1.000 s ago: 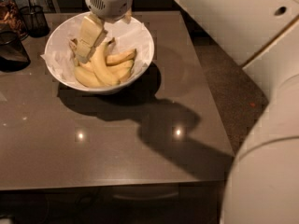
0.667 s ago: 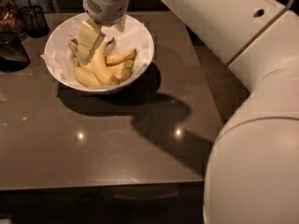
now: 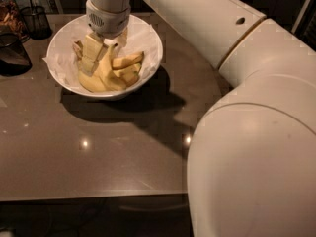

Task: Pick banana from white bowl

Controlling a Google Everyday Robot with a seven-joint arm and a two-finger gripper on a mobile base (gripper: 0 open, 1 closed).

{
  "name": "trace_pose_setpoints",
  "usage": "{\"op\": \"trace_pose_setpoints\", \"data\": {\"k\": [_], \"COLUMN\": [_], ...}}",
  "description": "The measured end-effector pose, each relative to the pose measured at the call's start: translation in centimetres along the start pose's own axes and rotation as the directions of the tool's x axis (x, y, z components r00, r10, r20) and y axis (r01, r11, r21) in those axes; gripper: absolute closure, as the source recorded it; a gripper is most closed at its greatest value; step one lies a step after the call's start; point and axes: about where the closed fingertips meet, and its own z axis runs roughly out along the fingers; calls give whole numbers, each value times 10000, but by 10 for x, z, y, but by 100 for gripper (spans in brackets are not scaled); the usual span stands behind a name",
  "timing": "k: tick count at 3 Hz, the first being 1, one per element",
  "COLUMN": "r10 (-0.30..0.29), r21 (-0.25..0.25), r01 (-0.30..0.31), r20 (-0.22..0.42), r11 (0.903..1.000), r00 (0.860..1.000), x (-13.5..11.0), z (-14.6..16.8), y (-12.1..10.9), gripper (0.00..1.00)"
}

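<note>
The large white bowl (image 3: 148, 43), lined with crumpled white paper, stands at the back left of the brown table. Several yellow bananas (image 3: 126, 68) lie in it. My gripper (image 3: 102, 51) reaches straight down into the bowl from above. Its fingers (image 3: 90, 56) are open and straddle the left side of the banana pile, with one banana rising between them. The gripper body hides the back of the bowl.
A dark wire-mesh cup (image 3: 37, 21) and a dark container (image 3: 12, 56) stand left of the bowl. My white arm (image 3: 247, 132) fills the right side and hides the table there. The table (image 3: 98, 152) ends at its front edge near the bottom.
The gripper has sunk a little deeper into the bowl, onto the bananas. The arm's elbow has swung closer and now covers more of the right side.
</note>
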Motion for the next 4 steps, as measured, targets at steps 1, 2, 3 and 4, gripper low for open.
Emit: {"op": "trace_pose_setpoints", "data": {"k": [1, 2, 3, 4], "r10": [112, 198, 269, 351], "r21": [-245, -494, -632, -724], "r01": [-119, -220, -303, -394], "r20": [-258, -445, -533, -599], "r11": [9996, 9985, 9975, 9966], "r00": [9996, 9988, 9982, 9976], "x": [-1, 0, 0, 1], "z": [15, 27, 33, 39], "y": [-1, -1, -1, -3], "gripper": [23, 37, 38, 37]}}
